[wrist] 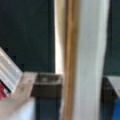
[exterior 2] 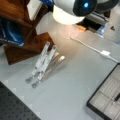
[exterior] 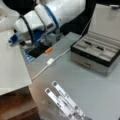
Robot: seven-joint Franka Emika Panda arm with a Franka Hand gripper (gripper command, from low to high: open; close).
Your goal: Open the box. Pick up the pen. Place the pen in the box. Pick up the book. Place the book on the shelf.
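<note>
End effector (exterior: 15, 37) sits at the arm's tip, far from the box (exterior: 91, 62), over the edge of the shelf's pale top (exterior: 10, 65); I cannot tell how far its fingers are spread or pressed together, but they are most likely pinching something

The box stands on the grey counter (exterior: 75, 82) with its lid (exterior: 107, 20) raised upright behind it and the beige compartments showing. Inside it lies the pen (exterior: 93, 45), flat in a compartment, its long axis along the box's long side, running from a front view's upper left to lower right. In a front view the pen's dark end (exterior 2: 117, 97) also shows in the box (exterior 2: 100, 103)

Across the counter from the box, the dark brown shelf (exterior 2: 27, 42) carries a white flat panel (exterior 2: 32, 8) near its top that looks like the book, seemingly set on edge; its long axis cannot be made out. In the wrist view a pale band (wrist: 90, 60) runs top to bottom beside a wood-coloured strip; what it is I cannot tell

Between box and shelf lie a white cable (exterior: 50, 61) and perforated metal strips (exterior: 63, 101)
</note>
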